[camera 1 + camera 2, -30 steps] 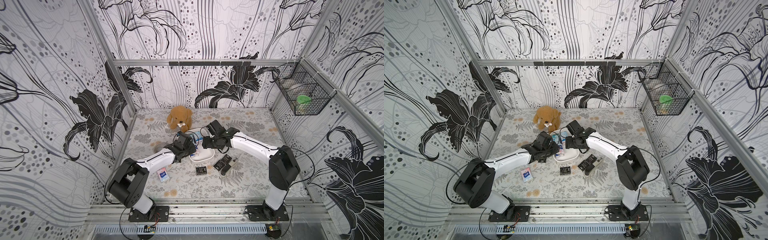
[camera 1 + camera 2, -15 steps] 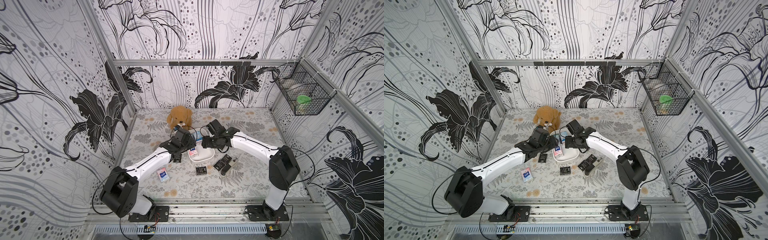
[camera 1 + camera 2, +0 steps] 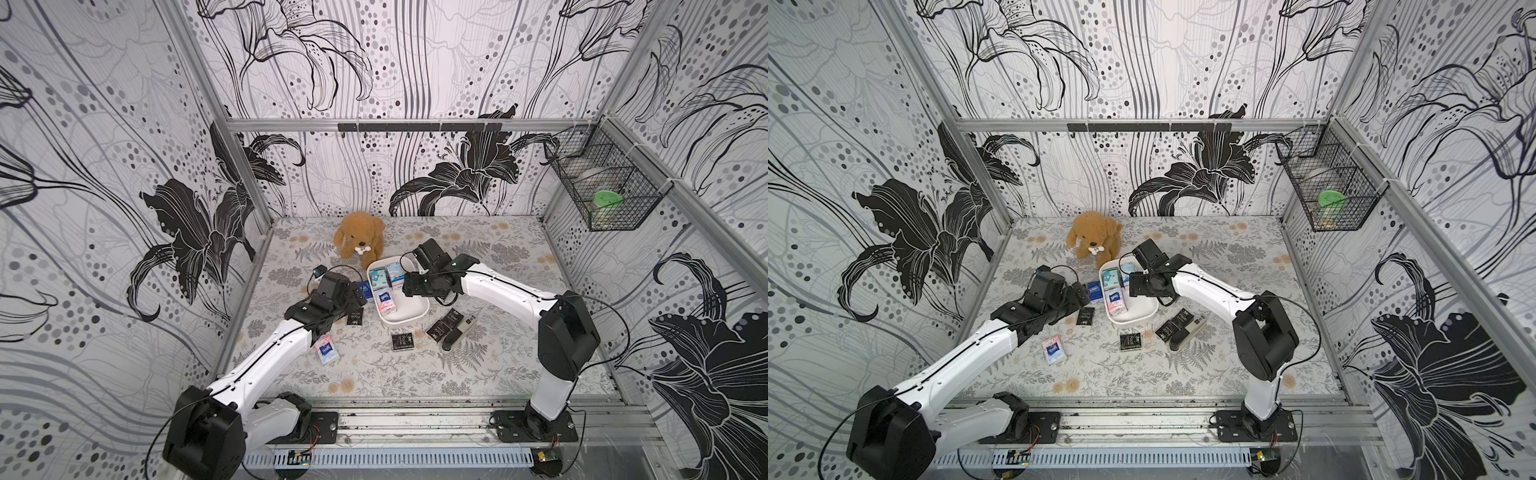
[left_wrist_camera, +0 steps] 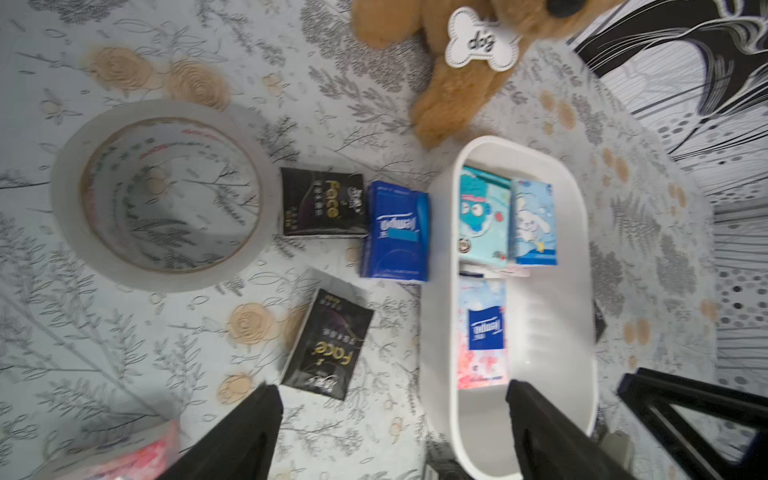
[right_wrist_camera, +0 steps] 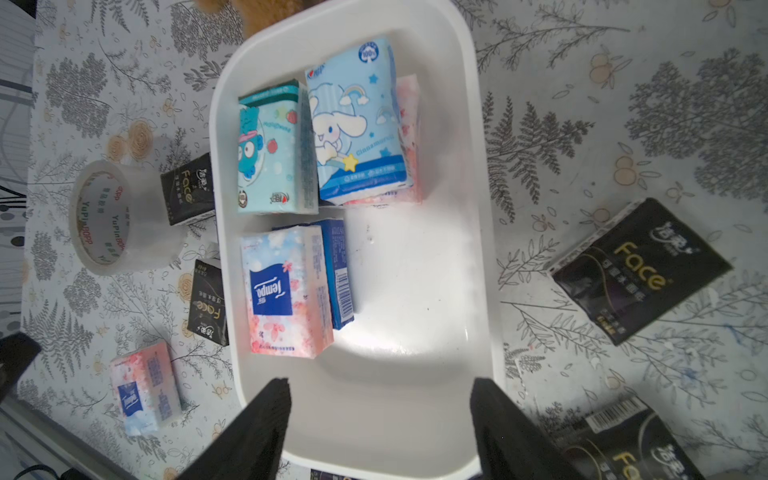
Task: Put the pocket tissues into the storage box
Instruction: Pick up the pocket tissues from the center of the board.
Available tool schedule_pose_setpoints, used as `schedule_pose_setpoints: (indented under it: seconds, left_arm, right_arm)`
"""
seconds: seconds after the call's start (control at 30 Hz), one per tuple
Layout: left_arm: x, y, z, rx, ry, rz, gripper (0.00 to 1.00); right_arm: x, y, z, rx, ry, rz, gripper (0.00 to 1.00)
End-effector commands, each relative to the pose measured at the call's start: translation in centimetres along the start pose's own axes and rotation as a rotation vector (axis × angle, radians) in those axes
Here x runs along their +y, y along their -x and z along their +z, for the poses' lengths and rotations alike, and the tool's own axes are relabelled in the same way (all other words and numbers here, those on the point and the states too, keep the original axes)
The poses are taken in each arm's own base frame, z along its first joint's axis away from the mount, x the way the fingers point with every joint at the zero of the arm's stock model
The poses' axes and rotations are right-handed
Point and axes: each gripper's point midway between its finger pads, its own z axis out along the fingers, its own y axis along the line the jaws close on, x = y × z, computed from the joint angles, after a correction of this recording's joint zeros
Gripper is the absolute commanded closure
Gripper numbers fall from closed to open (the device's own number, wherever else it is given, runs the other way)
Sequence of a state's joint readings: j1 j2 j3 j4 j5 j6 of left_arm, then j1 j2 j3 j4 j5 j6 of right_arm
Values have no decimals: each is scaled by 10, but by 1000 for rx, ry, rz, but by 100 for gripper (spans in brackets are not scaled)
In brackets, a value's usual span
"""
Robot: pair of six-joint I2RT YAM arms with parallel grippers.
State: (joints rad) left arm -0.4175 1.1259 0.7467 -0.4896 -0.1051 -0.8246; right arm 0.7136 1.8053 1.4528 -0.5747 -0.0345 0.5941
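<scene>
The white storage box (image 3: 411, 311) (image 3: 1136, 311) holds several pocket tissues: teal (image 5: 270, 145), light blue (image 5: 357, 120), and pink-white (image 5: 286, 291) over dark blue (image 5: 340, 274). Outside it lie a dark blue packet (image 4: 395, 232), black packets (image 4: 322, 203) (image 4: 328, 345) (image 3: 402, 341) (image 3: 444, 326) and a pink-white one (image 3: 326, 350). My left gripper (image 4: 390, 390) (image 3: 353, 296) hangs open and empty beside the box's left rim. Over the box's near end, my right gripper (image 5: 380, 384) (image 3: 406, 286) is open, holding nothing.
A brown plush dog (image 3: 359, 237) sits just behind the box. A clear tape roll (image 4: 160, 195) lies left of the black packet. A black-and-silver stapler-like object (image 3: 457, 336) lies right of the box. A wire basket (image 3: 602, 195) hangs on the right wall.
My left gripper opened, let a pink-white packet go into the box, and drew back to the left. The right arm barely moved.
</scene>
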Motion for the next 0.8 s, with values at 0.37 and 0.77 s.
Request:
schedule_pose_setpoints:
  seconds: [0.37, 0.77]
  left_arm:
    - [87, -42, -6, 67, 277, 32, 5]
    - [113, -60, -1, 165, 457, -8, 3]
  right_arm:
    - [1, 1, 1, 4, 5, -5, 19]
    - [-3, -2, 4, 16, -10, -3, 19]
